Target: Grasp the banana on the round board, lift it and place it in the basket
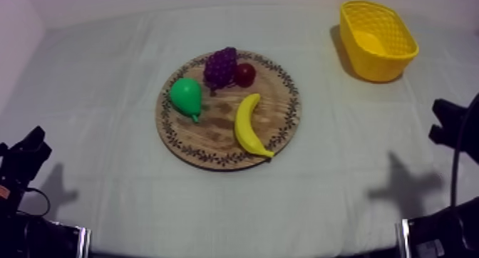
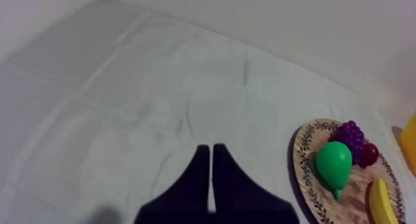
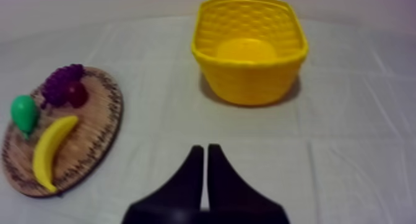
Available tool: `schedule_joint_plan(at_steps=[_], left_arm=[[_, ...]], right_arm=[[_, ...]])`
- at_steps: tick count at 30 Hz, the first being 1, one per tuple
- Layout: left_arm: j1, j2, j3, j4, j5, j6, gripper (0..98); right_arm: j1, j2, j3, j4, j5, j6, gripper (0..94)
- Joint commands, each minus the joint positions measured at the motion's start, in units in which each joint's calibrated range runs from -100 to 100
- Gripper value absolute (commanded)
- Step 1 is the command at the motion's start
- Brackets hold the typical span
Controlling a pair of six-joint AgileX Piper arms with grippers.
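Yellow woven plastic makes up the basket [image 1: 374, 67], which stands upright on the grey-white cloth [image 1: 100, 83] at the far right of the table, well apart from the board. Its floor lies bare in the right wrist view.

The round wooden board [image 1: 214, 136] with the patterned rim sits mid-table and holds all four toy fruits. The banana [image 1: 246, 124] lies flat on the board's right half, the side nearer the basket, with its lower tip reaching the rim pattern at the near edge. The green pear [image 1: 187, 97] lies on the left half, apart from the banana. The bunch of purple grapes [image 1: 221, 66] sits at the far edge, just beside the pear, with the small red fruit [image 1: 245, 75] against its right side.

The robot's left gripper [image 2: 212, 149] hovers over bare cloth to the left of the board, its fingers pressed together into a narrow wedge with nothing between them. Its right gripper [image 3: 205, 149] is likewise pressed together and holds nothing, over the cloth on the near side of the basket and off to its right.
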Motion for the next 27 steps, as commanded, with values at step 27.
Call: schedule_joint_plan(at_steps=[27], left_arm=[[-0.03,-0.03,0.03,-0.01,0.02,-0.01,0.1]], right_arm=[[-33.70,45.08,-36.46,19.89,6.04,-32.82,0.4]])
